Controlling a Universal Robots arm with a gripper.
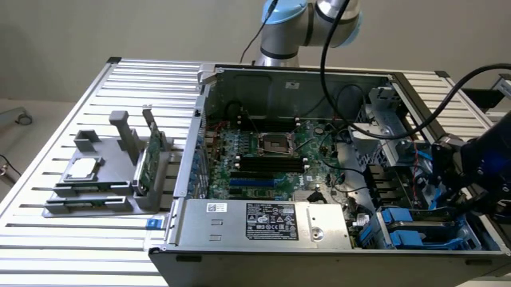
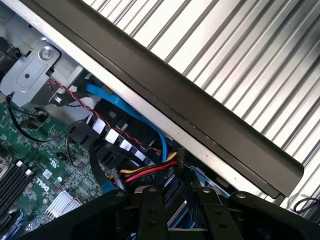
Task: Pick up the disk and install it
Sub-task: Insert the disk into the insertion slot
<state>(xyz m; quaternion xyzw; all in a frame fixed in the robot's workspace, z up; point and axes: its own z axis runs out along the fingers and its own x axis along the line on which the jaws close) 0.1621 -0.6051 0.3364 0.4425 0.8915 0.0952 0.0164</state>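
Slatted aluminium tabletop (image 1: 56, 251) carries 1 open computer case (image 1: 319, 270), which fills the half toward the exterior view's right. Inside the case, a green motherboard (image 1: 264, 161) lies flat, and a silver power supply (image 1: 264, 221) with a white label sits against the wall nearest the camera. A grey holder (image 1: 96, 200) stands beside the case, near the tabletop edge at the exterior view's left. It bears 1 small silver chip (image 1: 84, 169) and 1 upright green circuit card (image 1: 152, 158). The robot arm (image 1: 295, 30) rises at the far edge. The gripper (image 2: 177, 194) hangs inside the case by the wall at the exterior view's right, above the drive bay. The disk (image 1: 408, 230), blue-framed, lies in that bay, at the case corner closest to the tabletop's near corner on the exterior view's right, just beneath the gripper. The gripper is part open and holds nothing. In the wrist view, a red, yellow and black cable bundle (image 2: 150, 172) and a blue cable (image 2: 125, 107) run just beyond it.
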